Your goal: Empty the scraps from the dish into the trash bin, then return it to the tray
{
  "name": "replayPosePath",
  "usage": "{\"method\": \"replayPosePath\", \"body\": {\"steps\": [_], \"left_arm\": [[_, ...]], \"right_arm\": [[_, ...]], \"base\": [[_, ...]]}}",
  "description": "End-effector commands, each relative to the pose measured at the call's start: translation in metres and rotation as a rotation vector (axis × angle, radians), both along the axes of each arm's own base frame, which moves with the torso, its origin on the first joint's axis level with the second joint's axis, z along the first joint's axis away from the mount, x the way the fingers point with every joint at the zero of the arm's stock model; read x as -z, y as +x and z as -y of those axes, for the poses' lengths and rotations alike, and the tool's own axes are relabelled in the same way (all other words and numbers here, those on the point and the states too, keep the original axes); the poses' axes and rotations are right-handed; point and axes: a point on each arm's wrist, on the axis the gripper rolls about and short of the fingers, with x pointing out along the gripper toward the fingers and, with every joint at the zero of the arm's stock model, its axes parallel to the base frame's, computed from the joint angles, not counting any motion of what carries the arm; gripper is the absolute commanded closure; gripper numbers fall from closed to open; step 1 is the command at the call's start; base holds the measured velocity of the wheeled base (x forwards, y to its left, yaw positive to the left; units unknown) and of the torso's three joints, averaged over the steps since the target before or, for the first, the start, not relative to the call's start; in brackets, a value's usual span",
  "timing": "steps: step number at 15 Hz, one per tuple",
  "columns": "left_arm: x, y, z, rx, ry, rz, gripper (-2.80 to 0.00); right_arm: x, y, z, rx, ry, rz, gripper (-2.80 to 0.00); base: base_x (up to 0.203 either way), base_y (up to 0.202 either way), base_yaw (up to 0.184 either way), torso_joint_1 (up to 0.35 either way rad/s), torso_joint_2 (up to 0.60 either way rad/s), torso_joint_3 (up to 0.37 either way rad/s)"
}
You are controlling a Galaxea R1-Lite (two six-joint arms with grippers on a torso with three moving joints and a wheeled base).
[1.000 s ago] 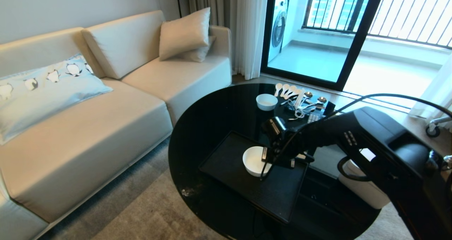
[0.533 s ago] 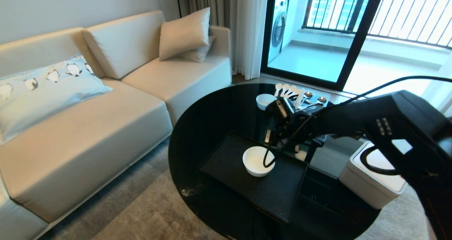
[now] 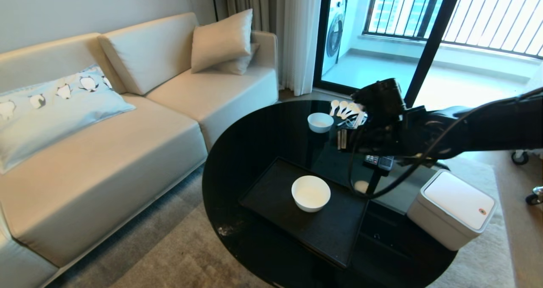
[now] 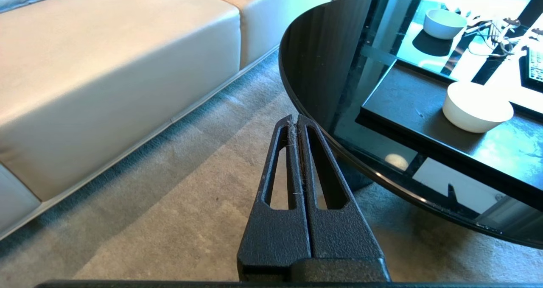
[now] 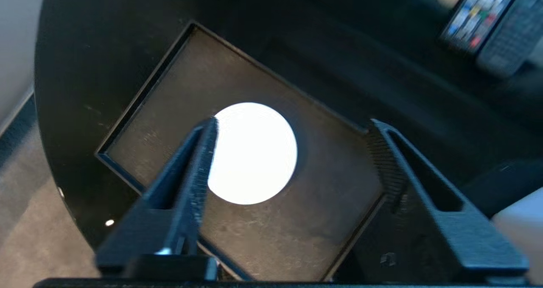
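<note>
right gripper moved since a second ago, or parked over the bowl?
Yes. The right gripper has lifted off the dish, which sits on the tray, and now hangs open near the smaller white bowl.

I get strong daylight through the balcony door [image 3: 373, 37]; it glares off the glossy table [image 3: 254, 139]. My right wrist view is dim and smeared, the bowl [image 5: 252, 152] blown out white, the remotes [image 5: 492, 20] blurred
</note>
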Motion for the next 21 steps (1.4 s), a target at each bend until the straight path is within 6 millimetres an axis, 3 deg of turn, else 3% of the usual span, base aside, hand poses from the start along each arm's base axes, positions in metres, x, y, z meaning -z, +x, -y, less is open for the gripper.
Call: {"method": "replayPosePath", "body": {"steps": [1,5,8,11,14,21], "left_arm": [[0.0,0.0,0.0,0.0,-0.001,0.001,0.0],[0.0,0.0,0.0,0.0,-0.001,0.001,0.0],[0.0,0.0,0.0,0.0,-0.001,0.001,0.0],[0.0,0.0,0.0,0.0,-0.001,0.001,0.0],[0.0,0.0,0.0,0.0,-0.001,0.001,0.0],[0.0,0.0,0.0,0.0,-0.001,0.001,0.0]], "right_arm": [[-0.028,-0.034,0.023,-0.036,-0.034,0.149,0.0],[-0.035,-0.072,0.058,-0.041,-0.11,0.315,0.0],[-0.035,-0.096,0.097,0.042,-0.176,0.384,0.0],[-0.027,-0.118,0.136,0.15,-0.262,0.421,0.0],[-0.009,-0.148,0.158,0.22,-0.326,0.441,0.0],[0.043,-0.276,0.176,0.29,-0.378,0.502,0.0]], "base": [[0.0,0.0,0.0,0.0,0.0,0.0],[0.0,0.0,0.0,0.0,0.0,0.0],[0.0,0.0,0.0,0.0,0.0,0.0],[0.0,0.0,0.0,0.0,0.0,0.0],[0.0,0.0,0.0,0.0,0.0,0.0],[0.0,0.0,0.0,0.0,0.0,0.0]]}}
